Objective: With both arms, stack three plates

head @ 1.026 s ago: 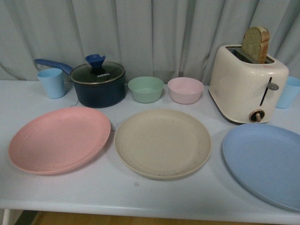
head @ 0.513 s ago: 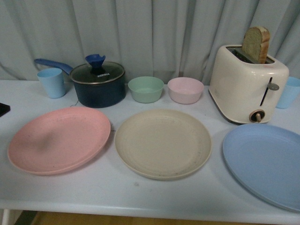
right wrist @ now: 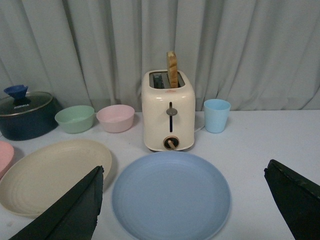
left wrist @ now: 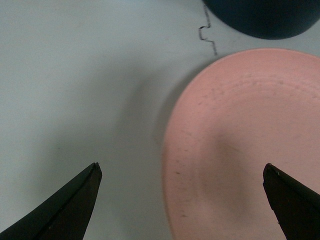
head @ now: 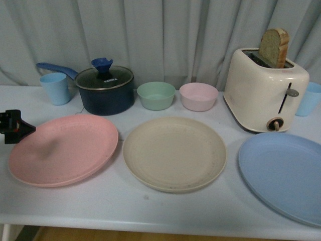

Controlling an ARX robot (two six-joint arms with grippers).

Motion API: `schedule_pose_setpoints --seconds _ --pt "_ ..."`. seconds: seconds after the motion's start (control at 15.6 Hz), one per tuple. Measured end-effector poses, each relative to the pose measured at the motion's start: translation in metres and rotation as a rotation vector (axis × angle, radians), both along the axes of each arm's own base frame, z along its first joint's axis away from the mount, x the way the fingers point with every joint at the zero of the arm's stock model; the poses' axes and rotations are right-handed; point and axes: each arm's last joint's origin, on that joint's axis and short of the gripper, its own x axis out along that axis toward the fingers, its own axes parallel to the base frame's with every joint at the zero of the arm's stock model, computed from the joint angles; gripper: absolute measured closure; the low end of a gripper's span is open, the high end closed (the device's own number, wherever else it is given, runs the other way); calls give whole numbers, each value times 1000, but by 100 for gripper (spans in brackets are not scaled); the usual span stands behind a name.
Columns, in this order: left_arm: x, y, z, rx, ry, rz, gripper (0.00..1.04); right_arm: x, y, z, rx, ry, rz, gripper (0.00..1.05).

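Note:
Three plates lie side by side on the white table: pink plate (head: 62, 149) at the left, beige plate (head: 174, 153) in the middle, light blue plate (head: 283, 173) at the right. My left gripper (head: 22, 128) pokes in at the pink plate's left rim. In the left wrist view it (left wrist: 181, 167) is open and straddles the rim of the pink plate (left wrist: 240, 140), one finger over the table, the other over the plate. My right gripper (right wrist: 183, 169) is open and empty, hovering before the blue plate (right wrist: 170, 195); it is out of the front view.
Behind the plates stand a blue cup (head: 55, 88), a dark lidded pot (head: 105, 90), a green bowl (head: 156, 95), a pink bowl (head: 198, 96), a cream toaster (head: 265, 93) holding a bread slice, and another blue cup (head: 308, 99). A grey curtain hangs behind.
My left gripper has come into the front view from the left edge and moved right up to the pink plate's rim. The plates have not moved.

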Motion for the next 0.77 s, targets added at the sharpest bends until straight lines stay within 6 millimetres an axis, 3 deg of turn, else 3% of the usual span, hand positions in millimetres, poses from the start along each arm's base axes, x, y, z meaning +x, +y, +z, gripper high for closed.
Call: schedule_pose_setpoints --seconds 0.38,0.77 --pt "6 22 -21 -19 17 69 7 0 0 0 0 0 0 6" --pt "15 3 -28 -57 0 24 7 0 0 0 0 0 0 6"
